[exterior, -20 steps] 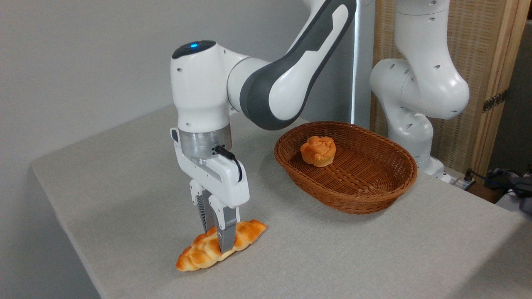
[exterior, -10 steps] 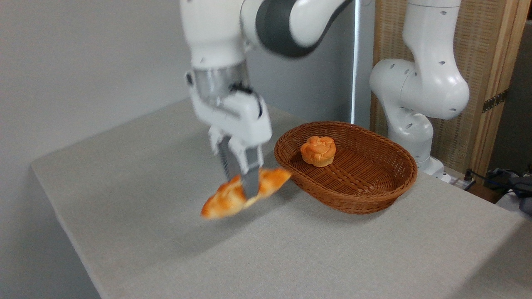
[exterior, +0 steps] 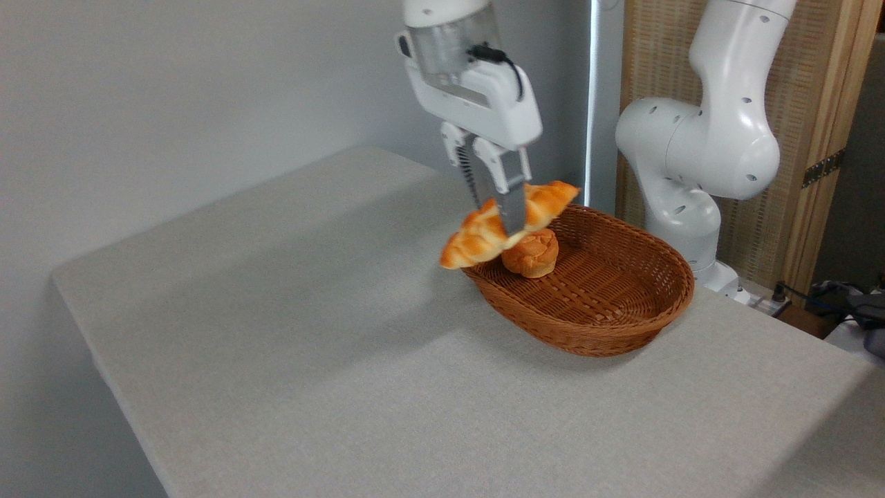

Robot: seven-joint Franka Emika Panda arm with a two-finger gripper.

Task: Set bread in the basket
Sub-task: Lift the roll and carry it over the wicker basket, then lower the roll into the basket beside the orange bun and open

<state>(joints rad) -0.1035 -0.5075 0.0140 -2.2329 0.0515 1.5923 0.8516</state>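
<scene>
Gripping the bread (exterior: 484, 235) across its middle, the jaws of the gripper (exterior: 499, 209) are closed on the loaf and point straight down. The loaf hangs in the air, tilted, right tip high, left tip low. It sits above the near-left part of the basket (exterior: 608, 332); the low tip looks to overhang the rim on the table side, though depth is hard to judge from this one view.

A small round bun (exterior: 531, 253) already lies in the basket, seemingly right beneath the loaf.

Risks as judged from here:
- Release now: the low end may catch the rim and the loaf may tip out onto the table (exterior: 311, 360).
- Straight descent: the loaf may land on the bun, roll off it, or shove it.
- Narrow central grip on a long loaf: it may swivel between the fingers if the arm moves quickly.

Shifting further right, toward the bare wicker, looks safer before letting go.
</scene>
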